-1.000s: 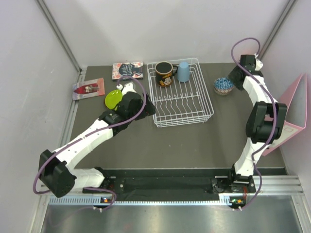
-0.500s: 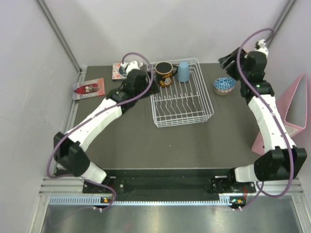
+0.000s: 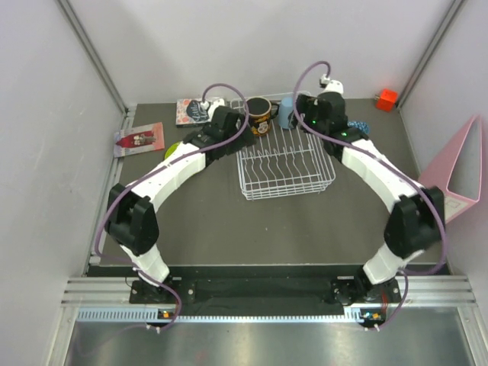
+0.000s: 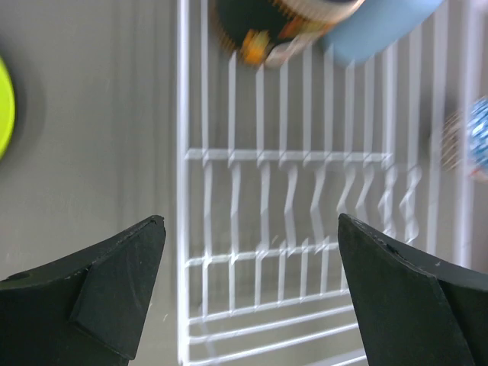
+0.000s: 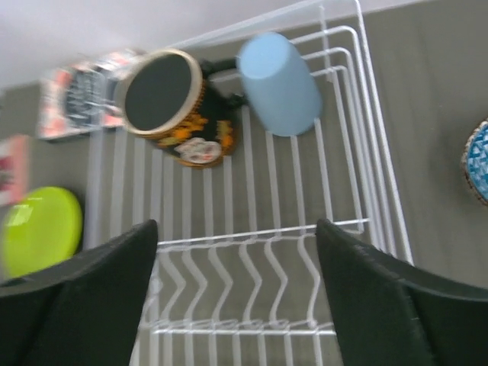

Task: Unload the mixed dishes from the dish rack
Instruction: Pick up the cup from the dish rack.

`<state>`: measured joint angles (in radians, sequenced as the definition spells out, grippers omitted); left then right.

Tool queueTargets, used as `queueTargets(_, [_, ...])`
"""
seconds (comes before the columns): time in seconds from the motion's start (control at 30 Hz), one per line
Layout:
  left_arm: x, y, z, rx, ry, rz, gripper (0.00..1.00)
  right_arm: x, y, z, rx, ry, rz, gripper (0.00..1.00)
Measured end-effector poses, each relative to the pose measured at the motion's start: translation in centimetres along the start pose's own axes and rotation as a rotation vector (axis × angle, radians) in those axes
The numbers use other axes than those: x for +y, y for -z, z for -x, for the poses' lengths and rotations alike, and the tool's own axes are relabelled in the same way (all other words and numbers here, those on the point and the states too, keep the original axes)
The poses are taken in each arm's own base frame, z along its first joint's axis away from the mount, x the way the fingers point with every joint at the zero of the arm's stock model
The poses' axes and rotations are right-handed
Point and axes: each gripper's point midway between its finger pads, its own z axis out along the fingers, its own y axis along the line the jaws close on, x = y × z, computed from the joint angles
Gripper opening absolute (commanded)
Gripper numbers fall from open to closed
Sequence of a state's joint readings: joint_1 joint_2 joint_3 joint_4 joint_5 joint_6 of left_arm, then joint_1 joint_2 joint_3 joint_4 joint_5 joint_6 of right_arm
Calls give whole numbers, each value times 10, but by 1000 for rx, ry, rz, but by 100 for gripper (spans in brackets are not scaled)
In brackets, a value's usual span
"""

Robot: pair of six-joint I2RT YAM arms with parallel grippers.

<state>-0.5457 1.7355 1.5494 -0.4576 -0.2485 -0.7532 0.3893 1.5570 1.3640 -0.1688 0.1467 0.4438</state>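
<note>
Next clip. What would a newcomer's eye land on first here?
The white wire dish rack sits mid-table, holding only a black cartoon mug and a pale blue cup at its far end. Both arms arch in over that end, the left gripper and right gripper open and empty. A lime-green plate lies on the table left of the rack.

My left arm (image 3: 171, 171) and right arm (image 3: 374, 171) are smooth white shells joined by chunky black joints at elbow and wrist. A purple cable (image 3: 303, 72) loops loosely along each. My fingers (image 4: 114, 293) are matt black, wedge-shaped blocks. Small green lights glow on my right wrist (image 3: 313, 120)
</note>
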Motion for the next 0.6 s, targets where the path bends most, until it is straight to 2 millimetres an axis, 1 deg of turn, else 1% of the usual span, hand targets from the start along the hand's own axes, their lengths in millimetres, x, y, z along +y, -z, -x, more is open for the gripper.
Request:
queueTargets(0.03, [5,0,-8,16,3,5,99,-2,-12,-6,14,16,-16,93])
queueTargets(0.07, [13,1,-21,46,3,15,99,-6,-26,-12,30,42,-42,97])
queueTargets(0.1, [22,3,-34,73,4,24,99,-9,-38,-15,37,58,-60,99])
queueTargets(0.17, [41,10,-60,125,6,47,99,-12,-64,-16,40,100,-91,100])
queueTargets(0.2, [48,14,-68,141,6,53,99,-13,-75,-16,39,117,-99,100])
queueTargets(0.27, [61,27,-87,168,14,48,99,-12,-91,-12,25,143,-108,100])
queueTargets(0.37, [68,49,-99,174,25,7,99,-10,-107,-4,4,166,-118,100])
queueTargets(0.5, [66,78,-102,148,51,-92,99,-2,-136,11,-40,174,-115,100])
queueTargets(0.57, [66,90,-105,141,60,-127,99,-1,-150,11,-48,176,-114,100])
queueTargets(0.6, [66,95,-106,138,63,-146,99,-1,-158,8,-46,180,-114,100])
